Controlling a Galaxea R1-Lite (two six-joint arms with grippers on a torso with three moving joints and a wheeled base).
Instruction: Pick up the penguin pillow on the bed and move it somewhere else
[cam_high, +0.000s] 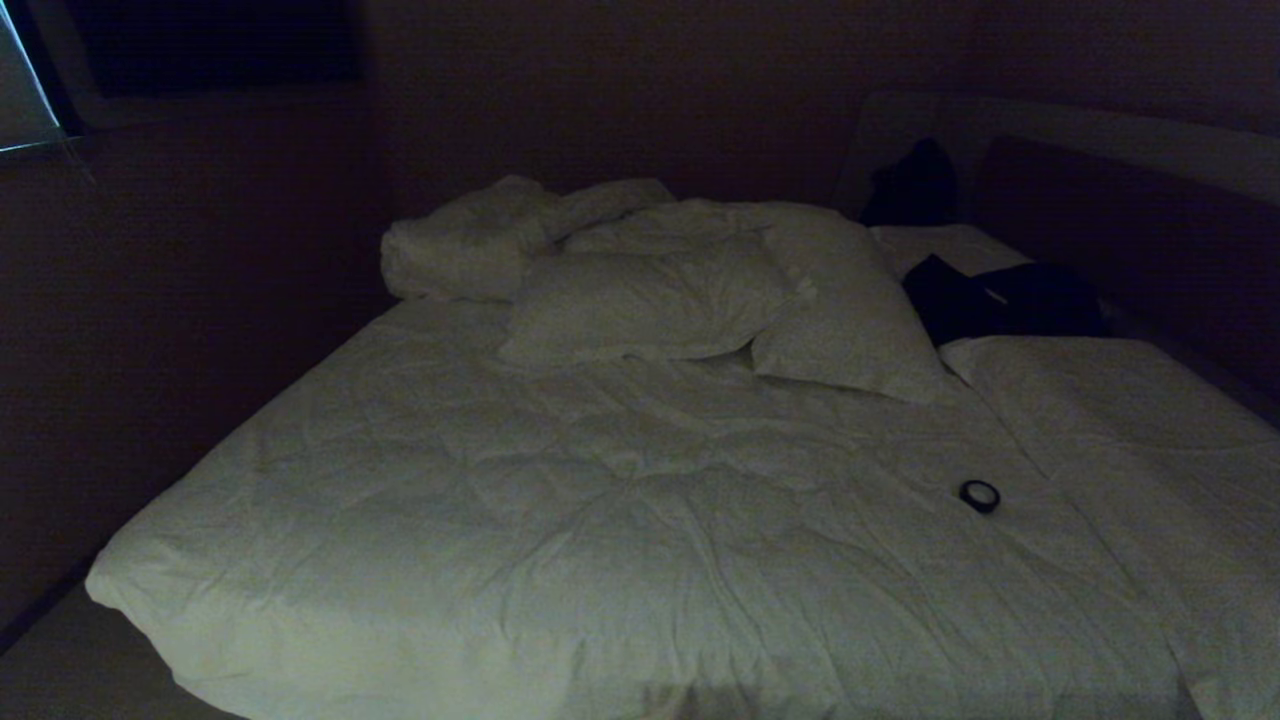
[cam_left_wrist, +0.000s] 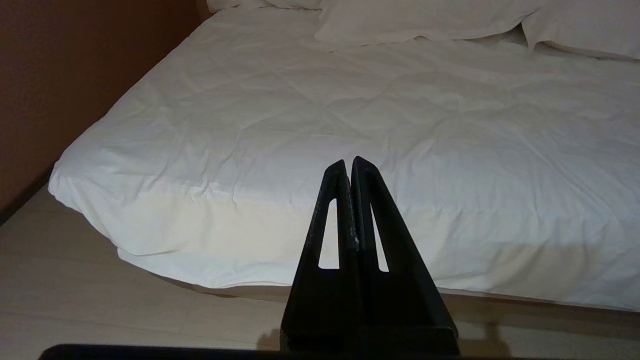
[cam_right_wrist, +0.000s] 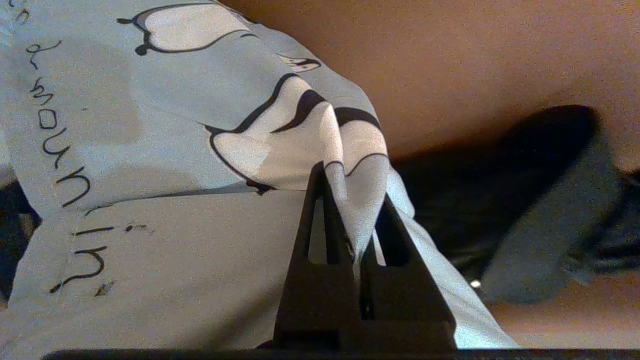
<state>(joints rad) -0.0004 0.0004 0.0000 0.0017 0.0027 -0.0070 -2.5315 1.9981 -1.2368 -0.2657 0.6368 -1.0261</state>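
Bed (cam_high: 560, 520): wide, fills the middle and lower frame of the head view; white quilted duvet, creased all over, soft rounded corner at lower left.
White pillows (cam_high: 650, 295): plump, rumpled, heaped at upper centre of the head view; a bunched roll of white bedding beside them at the left.
Headboard (cam_high: 1130, 230): dark, flat panel, upper right of the head view.
Dark clothing (cam_high: 1000, 295): black, limp heap at upper right of the bed; kind of garment hard to tell in the dim light.
Small ring (cam_high: 980, 495): black, round, lying on the duvet at right of centre.
Penguin pillow (cam_right_wrist: 150, 150): seen only in the right wrist view, filling its left half; light blue-grey woven cloth, black-and-white penguin shapes, dark handwritten script along one edge, not readable.
Right gripper (cam_right_wrist: 350, 200): black tapered jaws clamped on a pinched fold of the pillow's cloth.
Left gripper (cam_left_wrist: 348, 165): black slotted jaws pressed together, empty, pointing toward the near edge of the bed above pale floor; seen only in the left wrist view.
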